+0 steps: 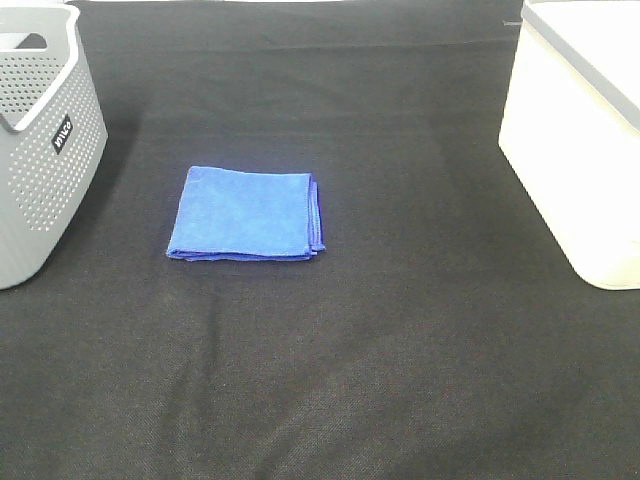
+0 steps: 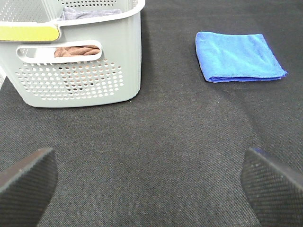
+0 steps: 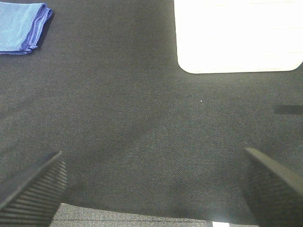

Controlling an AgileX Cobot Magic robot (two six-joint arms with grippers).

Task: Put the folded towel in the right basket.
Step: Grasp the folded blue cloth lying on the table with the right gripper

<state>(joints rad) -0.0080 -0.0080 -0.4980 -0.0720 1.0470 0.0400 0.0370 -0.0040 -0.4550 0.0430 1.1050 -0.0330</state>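
A folded blue towel (image 1: 246, 214) lies flat on the black table cloth, left of centre. It also shows in the left wrist view (image 2: 238, 56) and at the edge of the right wrist view (image 3: 22, 27). The right basket (image 1: 580, 130) is white and stands at the right edge; its wall shows in the right wrist view (image 3: 236, 35). My left gripper (image 2: 150, 187) is open and empty, well short of the towel. My right gripper (image 3: 154, 189) is open and empty, over bare cloth. Neither arm shows in the high view.
A grey perforated basket (image 1: 40, 140) stands at the left edge; in the left wrist view (image 2: 75, 61) it holds brown and grey cloth. The black cloth (image 1: 380, 360) covers the table.
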